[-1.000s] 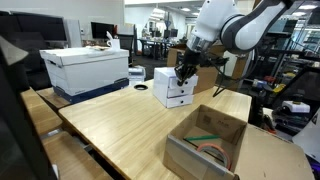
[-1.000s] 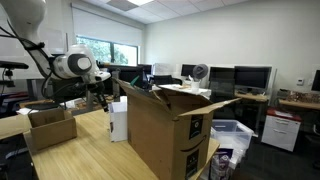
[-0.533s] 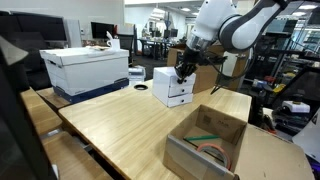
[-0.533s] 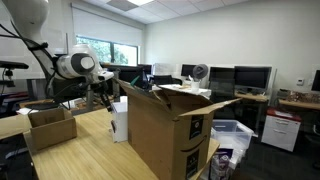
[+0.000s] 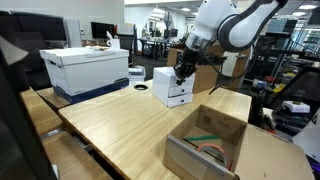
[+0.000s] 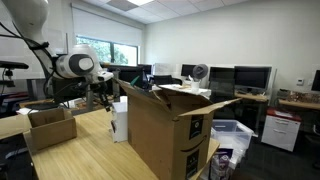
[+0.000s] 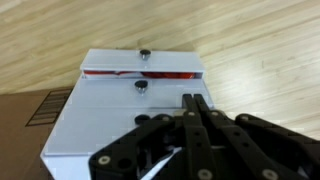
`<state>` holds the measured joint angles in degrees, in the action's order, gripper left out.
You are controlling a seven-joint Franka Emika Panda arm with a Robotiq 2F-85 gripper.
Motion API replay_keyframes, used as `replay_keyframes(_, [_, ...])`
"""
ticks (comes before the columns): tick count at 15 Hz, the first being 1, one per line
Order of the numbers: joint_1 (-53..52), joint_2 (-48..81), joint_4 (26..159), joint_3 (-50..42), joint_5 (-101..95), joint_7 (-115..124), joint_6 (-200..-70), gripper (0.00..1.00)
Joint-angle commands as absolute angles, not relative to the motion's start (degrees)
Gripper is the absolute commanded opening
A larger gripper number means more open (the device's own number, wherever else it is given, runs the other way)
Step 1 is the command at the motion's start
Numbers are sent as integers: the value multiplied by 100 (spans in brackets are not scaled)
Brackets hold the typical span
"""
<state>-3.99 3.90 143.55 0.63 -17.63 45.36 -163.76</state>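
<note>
Little changed over last second: gripper [image 5: 183, 72] still hovers, fingers pressed together, empty, over white mini drawer unit [image 5: 174, 90], frame centre on wooden table [image 5: 120, 130]. One drawer [image 7: 140, 73] seemingly ajar, red showing.

A pale wooden worktop [image 5: 120, 125] fills the middle. Just past centre toward 12 o'clock stands a white drawer unit [image 5: 172, 90]. The white arm [image 5: 228, 22] reaches in from 1 o'clock, and its dark jaws, pinched together, hang at the unit's top right edge; whether they touch it is too small to tell. At 5 o'clock sits an open cardboard box [image 5: 195, 162] holding a green strip and an orange coil. At 9 o'clock a lidded white box [image 5: 85, 65] rests on the worktop.
</note>
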Motion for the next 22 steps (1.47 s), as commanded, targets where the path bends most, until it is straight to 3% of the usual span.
replay_keyframes(1, [-479, -184, 14811, 444, -296, 3138, -15962, 34])
replay_keyframes(12, [-490, -766, 14463, 271, 260, 273, -14242, 94])
replay_keyframes(14, [-438, -742, 14342, 189, 168, -49, -13968, 99])
replay_keyframes(22, [-240, -678, 13750, 94, -323, -196, -12845, 100])
